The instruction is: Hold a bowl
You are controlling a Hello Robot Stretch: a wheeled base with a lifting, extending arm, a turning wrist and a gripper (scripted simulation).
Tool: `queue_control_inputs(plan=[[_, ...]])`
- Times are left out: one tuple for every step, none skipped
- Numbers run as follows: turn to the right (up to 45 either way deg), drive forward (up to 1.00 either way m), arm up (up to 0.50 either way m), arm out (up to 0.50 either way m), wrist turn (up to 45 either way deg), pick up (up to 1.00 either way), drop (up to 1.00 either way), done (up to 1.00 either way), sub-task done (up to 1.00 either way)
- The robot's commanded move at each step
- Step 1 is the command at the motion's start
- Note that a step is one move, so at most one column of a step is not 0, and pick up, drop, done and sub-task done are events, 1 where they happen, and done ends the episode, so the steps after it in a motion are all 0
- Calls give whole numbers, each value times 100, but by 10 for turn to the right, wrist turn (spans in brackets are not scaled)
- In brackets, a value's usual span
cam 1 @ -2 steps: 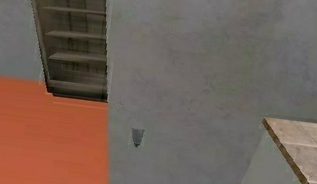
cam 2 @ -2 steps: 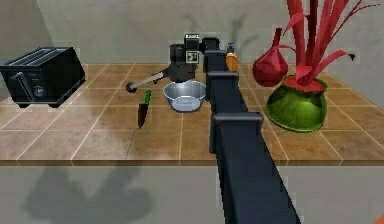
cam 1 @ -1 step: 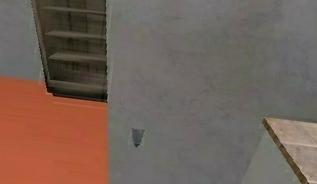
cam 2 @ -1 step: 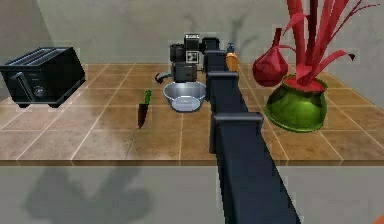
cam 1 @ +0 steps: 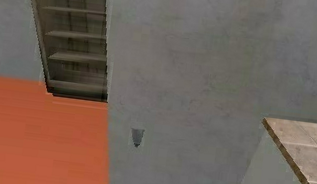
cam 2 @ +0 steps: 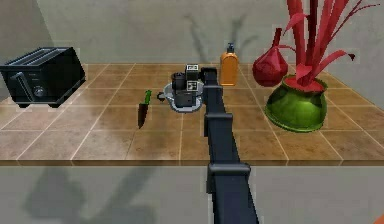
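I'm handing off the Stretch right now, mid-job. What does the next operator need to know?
Claw: at the far end of the arm, over the tiled counter. Cannot tell whether it holds anything.
Things: a grey rounded thing, possibly the bowl, lies on the counter at the claw. Green-handled knife just left of it, black toaster farther left, orange bottle to the right.
Done: arm reaches out to the grey thing.
Left: confirm a grasp and lift it clear of the counter.
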Motion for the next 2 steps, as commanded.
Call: queue_control_inputs(plan=[[0,0,0,0,0,100,0,0,0],[0,0,8,0,0,0,0,0,0]])
